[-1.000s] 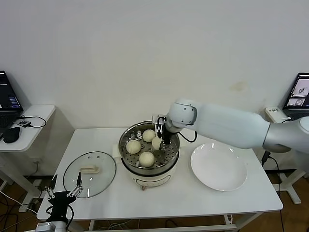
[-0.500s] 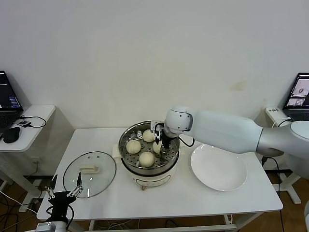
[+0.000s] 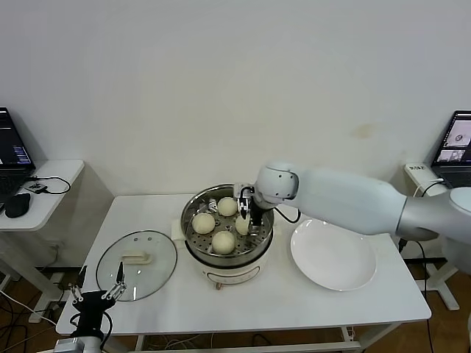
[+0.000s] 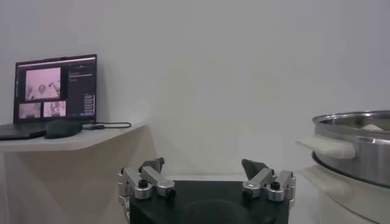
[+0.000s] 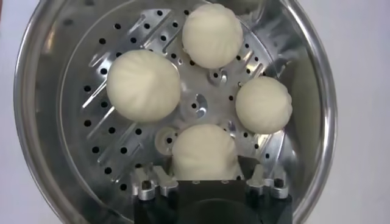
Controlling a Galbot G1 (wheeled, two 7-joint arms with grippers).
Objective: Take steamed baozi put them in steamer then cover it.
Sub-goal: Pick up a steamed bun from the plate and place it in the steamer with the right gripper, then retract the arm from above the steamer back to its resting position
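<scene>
Left of scene: the left end effector (image 3: pixel 94 296) is parked above the bench's front left corner, its fingers spread wide and holding nothing, well apart from the work. On the bench (image 3: pixel 147 209) near it lies the cover (image 3: pixel 137 265), a clear glass lid resting flat with its cream handle up, placed beside the steamer where it can be lifted on as the last step.

Centre: the steamer (image 3: pixel 227 254), a shiny steel pot on a white base, stands open. Four steamed baozi (image 5: pixel 144 84) sit on its perforated tray, spaced around the centre so that none is stacked on another. The right end effector (image 5: pixel 203 182) reaches down into the pot from the right; its fingers stand released on either side of the fourth bun, which rests on the tray and appears no longer gripped.

Right of scene: the white plate (image 3: pixel 333 254) lies bare beside the steamer. Judged from this layout, loading is complete and covering remains.
</scene>
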